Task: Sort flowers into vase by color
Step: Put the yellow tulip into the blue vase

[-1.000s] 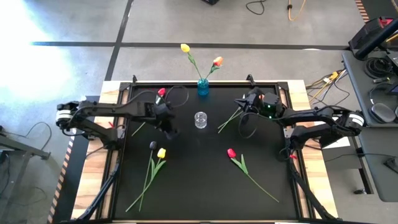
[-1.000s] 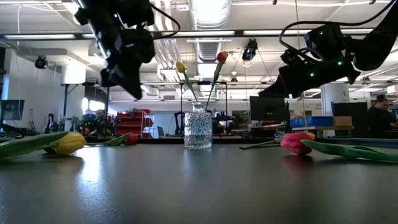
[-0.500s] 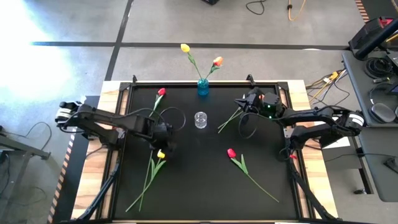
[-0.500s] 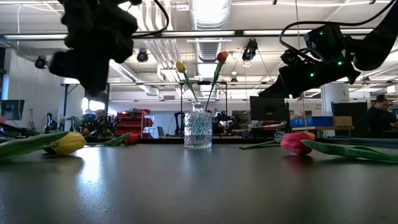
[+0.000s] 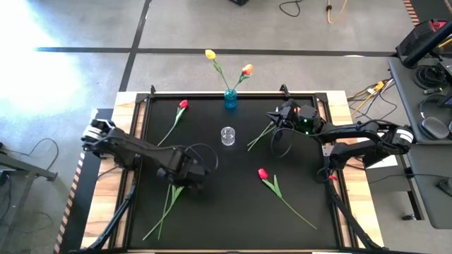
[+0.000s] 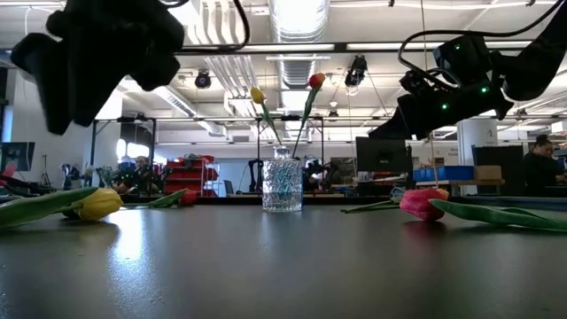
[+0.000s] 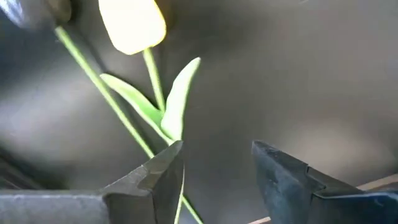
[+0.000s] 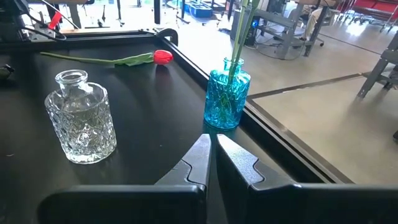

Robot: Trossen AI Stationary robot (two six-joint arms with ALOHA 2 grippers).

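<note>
1. The flowers lie scattered in the high view: a red tulip [image 5: 182, 104] at upper left of the black table [image 5: 233, 219], another red tulip [image 5: 263, 173] right of centre, and two long stems [image 5: 165, 212] at lower left. A blue vase [image 5: 231, 98] at the table's top edge holds a yellow tulip [image 5: 210, 54] and an orange tulip [image 5: 247, 70]; a clear vase [image 5: 227, 135] stands just below it. The left gripper [image 5: 185, 176] hangs over the heads of the lower-left stems, the right gripper [image 5: 277, 118] at upper right.
2. In the low view, a yellow flower [image 6: 96, 205] lies at far left and a pink-red one [image 6: 423, 202] at right. The clear vase [image 6: 282, 184] stands at centre. The left arm [image 6: 97, 53] fills the upper left, off the table.
3. In the left wrist view, the left gripper [image 7: 217, 163] has its jaws clearly parted, holding nothing; the yellow flower [image 7: 133, 22] and its leaves [image 7: 168, 106] lie just beyond the fingers [image 7: 160, 175].
4. In the right wrist view, the right gripper [image 8: 212, 146] is closed and empty, with the clear vase [image 8: 82, 117] at left, the blue vase [image 8: 226, 99] at centre and a red tulip [image 8: 163, 57] behind.
</note>
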